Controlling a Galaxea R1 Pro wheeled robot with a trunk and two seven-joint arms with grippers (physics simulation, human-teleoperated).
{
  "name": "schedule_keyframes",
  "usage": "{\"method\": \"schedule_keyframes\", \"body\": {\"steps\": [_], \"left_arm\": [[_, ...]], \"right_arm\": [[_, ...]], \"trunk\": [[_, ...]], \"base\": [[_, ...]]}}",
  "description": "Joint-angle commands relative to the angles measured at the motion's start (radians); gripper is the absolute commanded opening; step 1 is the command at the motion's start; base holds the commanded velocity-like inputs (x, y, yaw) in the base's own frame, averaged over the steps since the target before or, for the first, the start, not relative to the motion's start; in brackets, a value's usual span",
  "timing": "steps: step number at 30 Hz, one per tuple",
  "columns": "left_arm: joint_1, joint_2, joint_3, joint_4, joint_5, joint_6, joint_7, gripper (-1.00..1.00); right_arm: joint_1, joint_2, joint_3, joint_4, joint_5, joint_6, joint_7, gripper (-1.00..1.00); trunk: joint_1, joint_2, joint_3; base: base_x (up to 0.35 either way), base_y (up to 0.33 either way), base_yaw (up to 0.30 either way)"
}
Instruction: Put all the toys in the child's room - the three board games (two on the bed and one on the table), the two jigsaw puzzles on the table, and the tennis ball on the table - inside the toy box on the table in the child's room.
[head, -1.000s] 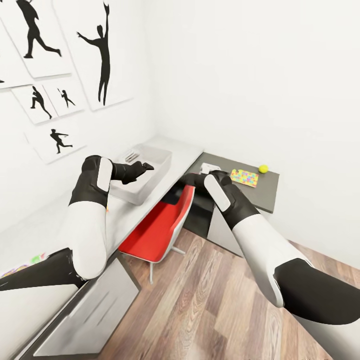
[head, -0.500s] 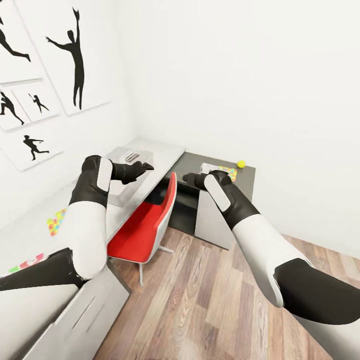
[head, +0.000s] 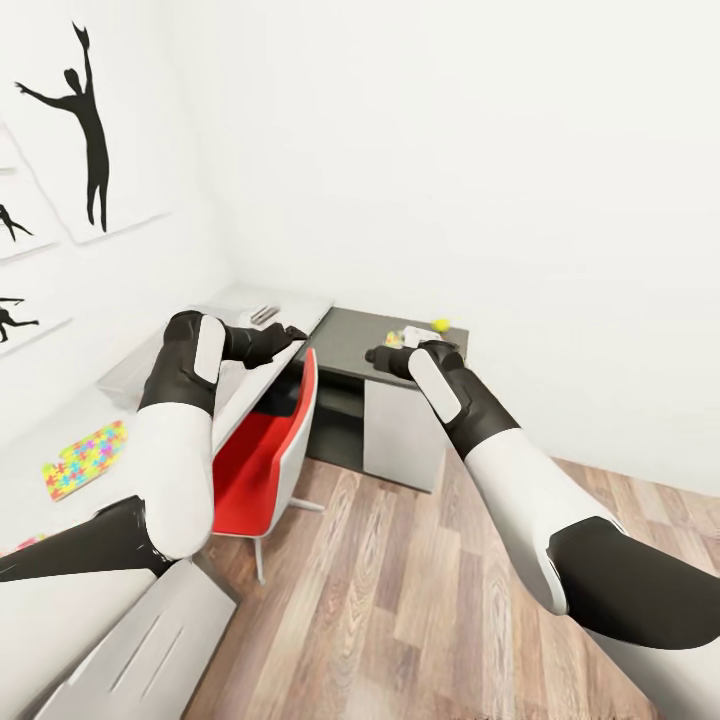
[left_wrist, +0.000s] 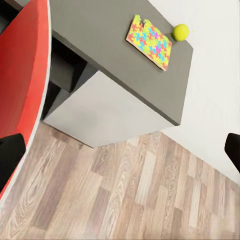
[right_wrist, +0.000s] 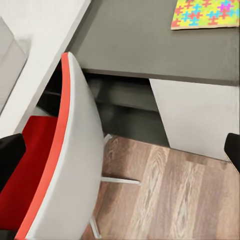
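While the robot faces the corner of the child's room, nothing is being carried and the toys lie out on the worktop.

Left hand: the left hand (head: 285, 335) is held folded in front of the trunk over the pale worktop (head: 130, 370); in its wrist view the two fingertips sit at opposite edges of the picture, so it is spread wide and carries nothing.

Right hand: the right hand (head: 383, 356) hangs before the dark lower section of the worktop (head: 350, 340), fingers likewise far apart and bare. Both arms look tucked for travel, not reaching.

Toy box: the light grey toy box (head: 125, 372) stands on the pale worktop behind the left arm; only its rim and side show, and what lies inside is hidden.

Jigsaw puzzles: one jigsaw puzzle (head: 84, 457) lies flat on the pale worktop, nearer the robot than the box. A second jigsaw puzzle (left_wrist: 150, 41) lies on the dark section near its far corner.

Tennis ball: the tennis ball (left_wrist: 181, 32) rests just beside that second puzzle, near the wall.

Red chair: the red chair (head: 268, 445) is pushed in at the inner corner of the worktop, between the robot and the dark section.

Judgement: likely an approach phase; the chair may hamper a close stand.
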Motion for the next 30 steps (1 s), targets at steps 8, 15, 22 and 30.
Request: {"method": "schedule_keyframes", "body": {"steps": [8, 15, 22, 30], "left_arm": [[-0.001, -0.001, 0.005, -0.001, 0.002, 0.005, -0.001, 1.00], [-0.001, -0.001, 0.006, 0.000, 0.001, 0.005, -0.001, 1.00], [-0.001, -0.001, 0.006, 0.000, -0.001, 0.005, -0.001, 1.00], [-0.001, -0.001, 0.005, 0.000, -0.001, 0.005, -0.001, 1.00]], "right_arm": [[-0.001, 0.000, 0.002, -0.001, -0.010, 0.001, -0.010, 1.00], [-0.001, 0.000, -0.001, -0.001, -0.010, 0.001, -0.010, 1.00], [0.011, 0.000, -0.003, -0.002, -0.009, 0.002, -0.010, 1.00], [0.014, 0.000, -0.004, -0.002, -0.009, 0.002, -0.010, 1.00]], "trunk": [[0.001, -0.002, 0.006], [0.001, -0.002, 0.013], [0.001, -0.002, 0.020], [0.001, -0.002, 0.029]], "base": [[0.000, 0.000, -0.242], [0.000, 0.000, -0.242], [0.000, 0.000, -0.242], [0.000, 0.000, -0.242]]}}
